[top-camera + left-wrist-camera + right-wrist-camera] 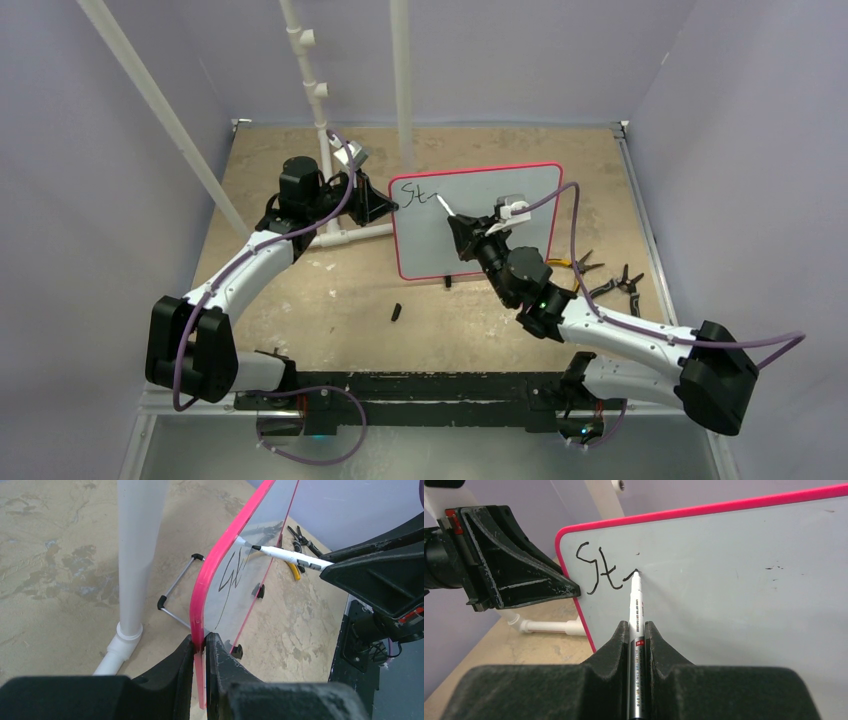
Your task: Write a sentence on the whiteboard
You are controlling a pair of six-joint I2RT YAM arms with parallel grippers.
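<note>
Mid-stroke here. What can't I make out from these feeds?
- Marker label print: right wrist view, too small to read.
- Marker's rear: right wrist view, hidden between the right gripper fingers.
- Small black object: top view, too small to identify.
- Writing: left wrist view, too oblique to read.

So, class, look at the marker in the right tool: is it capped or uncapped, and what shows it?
Uncapped. The marker has its bare black tip on the whiteboard, ending a stroke after the letters St.
</note>
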